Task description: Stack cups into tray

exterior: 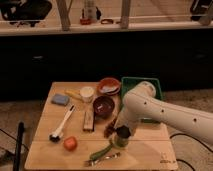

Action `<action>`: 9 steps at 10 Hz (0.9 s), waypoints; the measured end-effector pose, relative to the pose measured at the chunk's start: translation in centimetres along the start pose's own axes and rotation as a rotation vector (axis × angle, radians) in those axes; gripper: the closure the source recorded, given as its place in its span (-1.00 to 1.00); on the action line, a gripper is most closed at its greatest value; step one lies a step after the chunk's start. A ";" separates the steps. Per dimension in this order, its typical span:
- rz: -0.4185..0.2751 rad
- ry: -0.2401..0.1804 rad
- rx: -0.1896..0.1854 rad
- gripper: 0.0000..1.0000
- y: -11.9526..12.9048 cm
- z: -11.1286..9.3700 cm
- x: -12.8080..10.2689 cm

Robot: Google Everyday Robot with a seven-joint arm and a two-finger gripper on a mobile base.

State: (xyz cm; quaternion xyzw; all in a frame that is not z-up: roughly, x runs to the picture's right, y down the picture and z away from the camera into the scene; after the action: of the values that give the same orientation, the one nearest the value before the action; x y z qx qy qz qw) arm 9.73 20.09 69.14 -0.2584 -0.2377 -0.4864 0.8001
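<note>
Taking the dark red bowl (pixel 104 105) at the middle of the wooden table (pixel 47 150) as my landmark, I see a blue sponge (pixel 60 99) far to its left, a white brush (pixel 62 125) lying slantwise below that, and a tomato (pixel 70 143) near the front edge. Just left of the bowl stand a small white cup (pixel 87 93) and a wooden block (pixel 88 120). An orange bowl (pixel 109 85) sits behind it. Below and right of the bowl, the cups (pixel 121 136) stand upright, dark one in the pale green one, directly under my gripper (pixel 119 129); I cannot tell how far the gripper is open. The green tray (pixel 150 84) lies right of the bowl, largely hidden by my white arm (pixel 165 114). A green utensil (pixel 102 150) lies slantwise near the front edge.
</note>
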 end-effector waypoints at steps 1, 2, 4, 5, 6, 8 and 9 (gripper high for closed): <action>-0.001 -0.001 -0.001 -0.60 0.0 0.0 -0.1; 0.001 0.000 -0.003 -0.60 0.0 0.1 -0.2; 0.022 0.004 0.000 -0.60 0.2 0.0 -0.8; 0.034 0.004 0.002 -0.60 0.3 0.1 -1.0; 0.049 0.001 0.005 -0.60 0.4 0.4 -1.1; 0.065 -0.002 0.009 -0.60 0.4 0.9 -1.2; 0.083 -0.003 0.013 -0.60 0.7 1.4 -1.1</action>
State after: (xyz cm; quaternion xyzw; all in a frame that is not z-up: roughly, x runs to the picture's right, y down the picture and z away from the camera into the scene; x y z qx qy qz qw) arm 9.67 22.00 69.35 -0.2634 -0.2313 -0.4508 0.8209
